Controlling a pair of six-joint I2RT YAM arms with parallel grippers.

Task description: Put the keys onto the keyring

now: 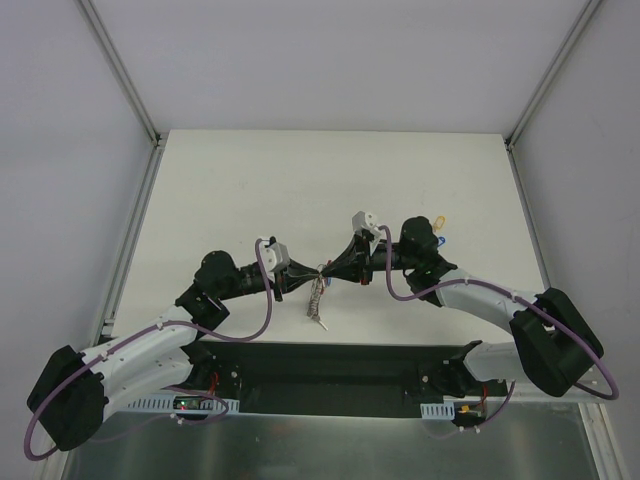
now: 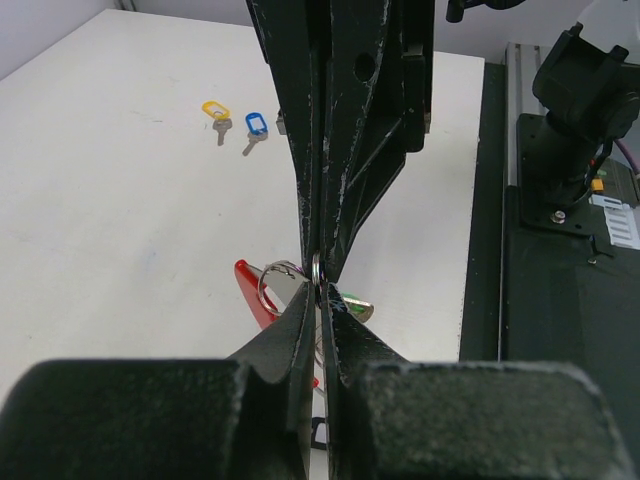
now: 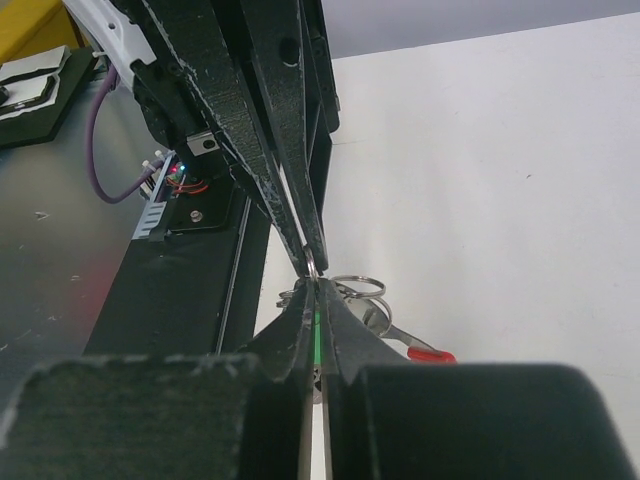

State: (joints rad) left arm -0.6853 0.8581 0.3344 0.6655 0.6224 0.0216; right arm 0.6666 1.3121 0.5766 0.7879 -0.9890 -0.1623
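**Keyring being handed from the left gripper to the right, both grippers pinched tip to tip**

The keyring (image 2: 250, 290) is held up over the near middle of the table (image 2: 120, 220), its chain hanging below. The left gripper (image 2: 318, 295) and right gripper (image 3: 316, 290) are each clenched on the same small ring of it. The green key (image 2: 355, 305) sits right at the tips; whether it is already threaded cannot be told. Next likely calls for opening the left gripper while the right keeps its pinch. Count: 1 keyring and 3 keys, 1 green here, with 1 yellow key (image 2: 215, 112) and 1 blue key (image 2: 256, 125) lying side by side well apart.
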